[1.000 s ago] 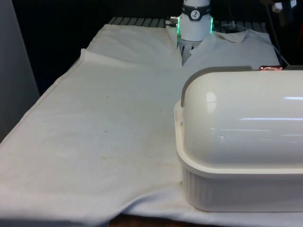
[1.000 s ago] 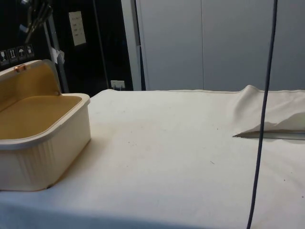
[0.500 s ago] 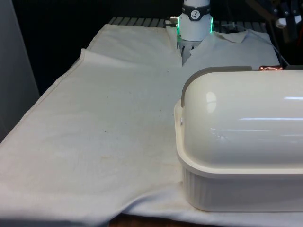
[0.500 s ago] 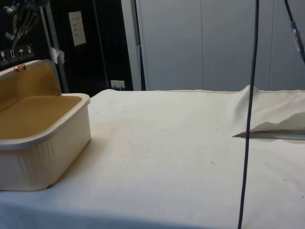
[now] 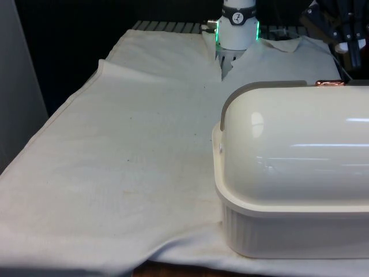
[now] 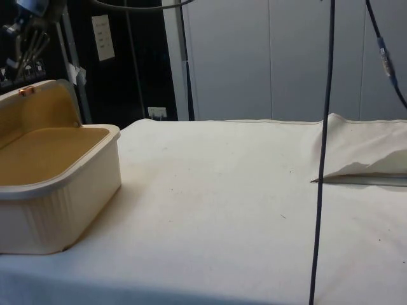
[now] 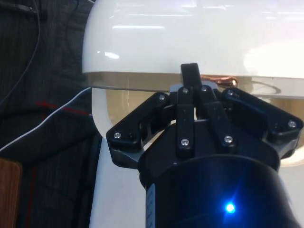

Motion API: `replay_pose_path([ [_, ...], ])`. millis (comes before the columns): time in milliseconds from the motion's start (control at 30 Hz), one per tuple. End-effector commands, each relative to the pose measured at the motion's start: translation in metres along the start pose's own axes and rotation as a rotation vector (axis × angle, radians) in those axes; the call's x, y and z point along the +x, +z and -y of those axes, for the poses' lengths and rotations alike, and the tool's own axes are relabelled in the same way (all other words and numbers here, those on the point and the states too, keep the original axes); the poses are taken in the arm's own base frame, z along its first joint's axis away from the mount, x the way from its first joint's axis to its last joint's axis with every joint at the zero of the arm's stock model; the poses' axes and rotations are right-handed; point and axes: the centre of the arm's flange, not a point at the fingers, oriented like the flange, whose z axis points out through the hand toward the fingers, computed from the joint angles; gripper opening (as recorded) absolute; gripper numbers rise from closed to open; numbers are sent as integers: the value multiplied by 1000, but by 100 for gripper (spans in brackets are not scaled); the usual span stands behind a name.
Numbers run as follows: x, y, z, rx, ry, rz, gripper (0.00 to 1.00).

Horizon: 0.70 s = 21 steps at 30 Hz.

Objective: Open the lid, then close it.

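Note:
A cream bread box (image 5: 294,231) stands at the front view's right. Its domed lid (image 5: 300,144) is rolled back, so the side view shows the open, yellowish inside (image 6: 44,149). A small copper handle (image 5: 330,83) sits on the lid's raised edge, with the handle (image 6: 27,91) at the top of the lid in the side view. My black gripper (image 5: 353,55) hangs shut a little above and behind that edge, touching nothing. In the wrist view the gripper (image 7: 190,71) has its fingers pressed together, and the copper handle (image 7: 218,80) lies just beyond them under the lid (image 7: 190,42).
The white cloth (image 5: 132,150) covers the table and bunches into a raised fold (image 6: 362,149) near the robot's base (image 5: 237,26). A dark cable (image 6: 321,159) hangs down across the side view.
The gripper has come down from above towards the lid's raised edge and handle. The bread box and its lid have not moved.

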Motion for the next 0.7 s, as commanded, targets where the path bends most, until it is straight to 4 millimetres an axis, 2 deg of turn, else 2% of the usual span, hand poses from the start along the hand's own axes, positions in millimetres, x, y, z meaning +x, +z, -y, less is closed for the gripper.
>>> replay_pose_path([
  [0,1,4,-2,-2,0,14,0],
  [400,9,17,-10,-6,-1,35,0],
  [667,6,21,-13,-10,-3,67,0],
])
